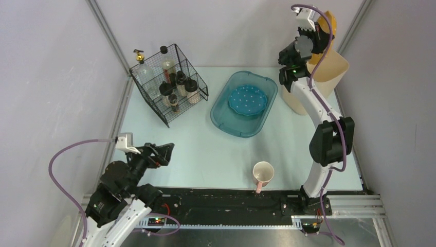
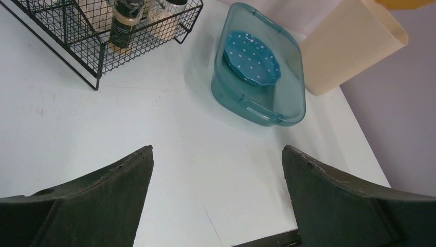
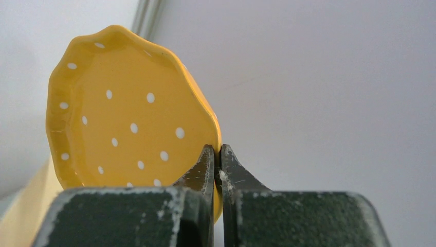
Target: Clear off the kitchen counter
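Right wrist view: a yellow white-dotted scalloped plate [image 3: 128, 113] is pinched by its rim in the right gripper [image 3: 217, 149]. The pale mint-blue worktop [image 1: 205, 149] and a teal plastic tub [image 1: 221, 116] lie well below, to that gripper's left. The left gripper [image 2: 217, 149] is spread wide, empty.

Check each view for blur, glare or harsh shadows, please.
Top external: sharp, evenly lit, only faint shadows around the wire rack. Left wrist: teal tub casts a soft shadow, no glare. Right wrist: yellow plate in focus, no blown highlights.
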